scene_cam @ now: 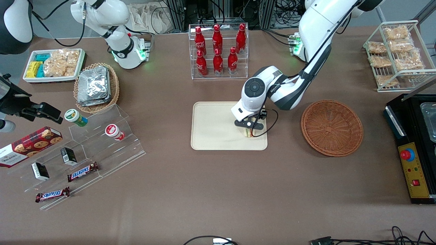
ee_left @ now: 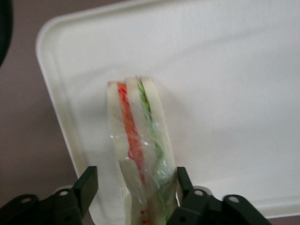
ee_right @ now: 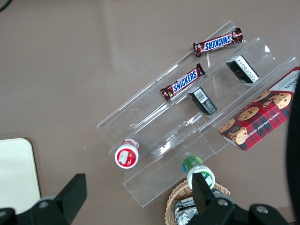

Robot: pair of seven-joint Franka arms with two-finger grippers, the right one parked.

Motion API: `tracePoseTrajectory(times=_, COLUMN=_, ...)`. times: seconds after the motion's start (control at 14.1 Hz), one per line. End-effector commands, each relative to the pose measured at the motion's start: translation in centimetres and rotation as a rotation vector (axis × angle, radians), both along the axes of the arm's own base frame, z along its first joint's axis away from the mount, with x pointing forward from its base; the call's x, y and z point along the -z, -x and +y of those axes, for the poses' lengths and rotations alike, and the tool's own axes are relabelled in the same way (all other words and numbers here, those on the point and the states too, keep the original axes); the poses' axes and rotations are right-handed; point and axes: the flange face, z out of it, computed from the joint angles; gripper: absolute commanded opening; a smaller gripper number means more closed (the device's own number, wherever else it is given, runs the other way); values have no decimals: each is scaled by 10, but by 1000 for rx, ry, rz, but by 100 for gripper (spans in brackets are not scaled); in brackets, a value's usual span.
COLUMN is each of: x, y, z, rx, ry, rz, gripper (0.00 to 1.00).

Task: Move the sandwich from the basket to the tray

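The sandwich, a plastic-wrapped wedge with orange and green filling, stands on edge on the cream tray, close to one of its corners. My left gripper straddles it with the fingers spread: one finger lies against the bread and the other stands clear of it with a gap. In the front view the gripper hangs low over the tray, at the corner nearest the round reddish-brown basket, and hides most of the sandwich. The basket is empty.
A clear rack of red bottles stands farther from the front camera than the tray. A white wire rack and a black control box sit at the working arm's end. Acrylic steps with snacks and a foil-packet basket lie toward the parked arm's end.
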Motion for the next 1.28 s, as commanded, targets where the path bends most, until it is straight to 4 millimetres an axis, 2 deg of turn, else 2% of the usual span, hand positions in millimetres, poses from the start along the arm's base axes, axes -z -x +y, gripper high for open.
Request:
tracePoseTrajectory(times=0.0, x=-46, y=-31, z=11, rx=-60, ry=-29, rz=-17, gripper=100)
tracePoseTrajectory(times=0.14, x=-72, y=-48, z=13, rx=-92, ry=-39, rz=2, gripper=100)
tracePoseTrajectory(times=0.28, x=-90, y=-77, z=46, rx=-169, ry=-34, rz=-11, gripper=100)
tracePoseTrajectory(times=0.43, x=-117, y=-88, z=70, rx=-233, ry=-18, rz=-27, gripper=100)
tracePoseTrajectory(times=0.57, x=-129, y=-104, z=110, rx=-304, ry=-32, rz=-20, gripper=100)
tracePoseTrajectory(times=0.85, x=-163, y=-117, z=163, rx=-360, ry=-39, rz=-33, gripper=100)
tracePoseTrajectory(times=0.99, x=-180, y=-117, z=182, rx=-327, ry=-16, rz=-9, gripper=100)
tracePoseTrajectory(times=1.2, x=-211, y=-121, z=225, rx=-286, ry=-37, rz=48, gripper=100)
